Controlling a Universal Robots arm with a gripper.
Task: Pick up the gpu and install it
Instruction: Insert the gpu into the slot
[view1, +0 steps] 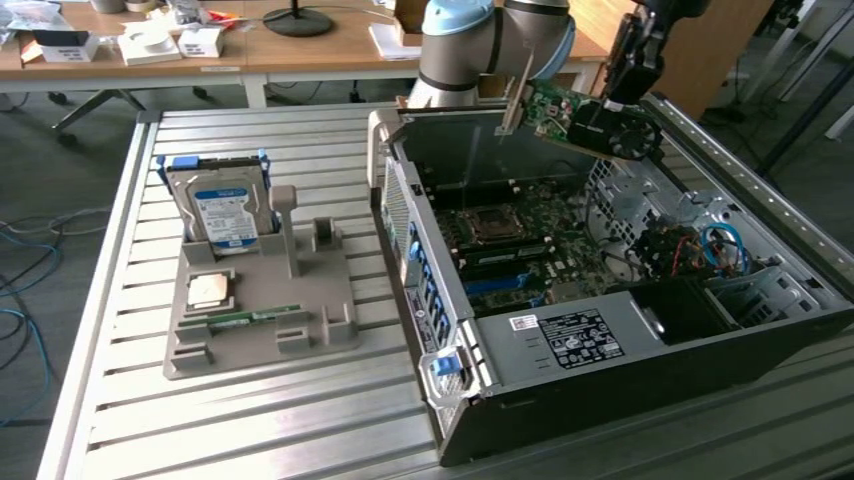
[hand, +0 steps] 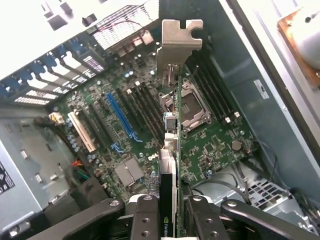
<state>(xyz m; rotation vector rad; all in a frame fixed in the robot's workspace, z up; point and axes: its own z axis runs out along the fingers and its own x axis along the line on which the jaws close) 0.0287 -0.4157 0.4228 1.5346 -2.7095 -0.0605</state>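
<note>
Behind the computer case (view1: 667, 370), the arm (view1: 467, 50) is silver-grey tubing with pale blue joint caps. Over the case, the gripper (hand: 171, 205) is black: 2 matte fingers (hand: 145, 217) on linkage bars dotted with round screws.

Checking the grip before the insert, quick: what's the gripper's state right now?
Gripper: shut on the gpu, held above the open case.

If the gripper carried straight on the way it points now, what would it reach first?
The gripper, shut on the gpu, points down into the open case. The card's lower edge leads, so it would likely meet the motherboard first, beside the CPU socket; depth is hard to judge.
</note>
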